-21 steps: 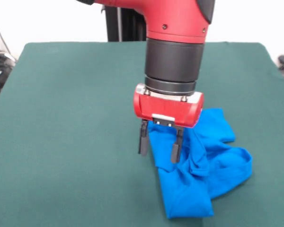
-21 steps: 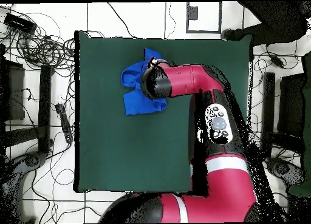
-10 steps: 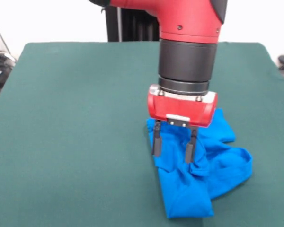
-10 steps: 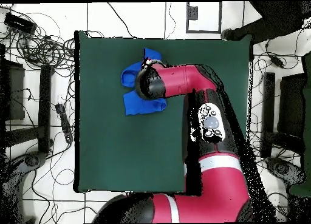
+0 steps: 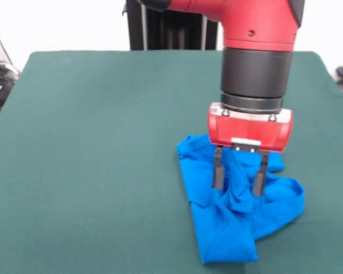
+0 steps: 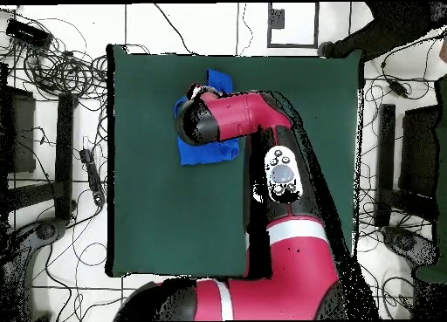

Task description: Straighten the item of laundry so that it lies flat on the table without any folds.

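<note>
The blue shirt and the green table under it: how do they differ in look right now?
The shirt is bright blue; the table is dark green. The shirt is small and covers one patch near an edge; the table spreads far wider. The shirt lies crumpled in folds under the open gripper; the table lies smooth and flat. Both look like soft cloth.
</note>
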`<state>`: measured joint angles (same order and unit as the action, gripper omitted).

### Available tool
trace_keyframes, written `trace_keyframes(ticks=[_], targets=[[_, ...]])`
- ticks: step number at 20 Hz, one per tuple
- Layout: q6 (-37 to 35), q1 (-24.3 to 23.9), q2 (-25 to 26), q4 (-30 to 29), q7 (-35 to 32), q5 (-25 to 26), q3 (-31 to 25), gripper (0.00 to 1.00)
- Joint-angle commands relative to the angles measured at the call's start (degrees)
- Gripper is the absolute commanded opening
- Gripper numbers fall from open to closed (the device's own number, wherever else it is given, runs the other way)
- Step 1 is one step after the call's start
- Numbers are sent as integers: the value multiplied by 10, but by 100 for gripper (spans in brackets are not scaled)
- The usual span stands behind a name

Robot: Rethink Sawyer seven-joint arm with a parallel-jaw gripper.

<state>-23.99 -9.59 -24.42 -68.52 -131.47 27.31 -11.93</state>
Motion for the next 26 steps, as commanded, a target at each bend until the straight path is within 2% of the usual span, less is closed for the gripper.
trace_keyframes(ticks=[1,17,21,26], targets=[[19,19,22,-59,-15,-2,-27,100],[37,6,40,-55,-9,-7,-39,100],[52,18,51,-52,-26,-1,-24,100],[85,42,50,-75,-61,5,9,100]])
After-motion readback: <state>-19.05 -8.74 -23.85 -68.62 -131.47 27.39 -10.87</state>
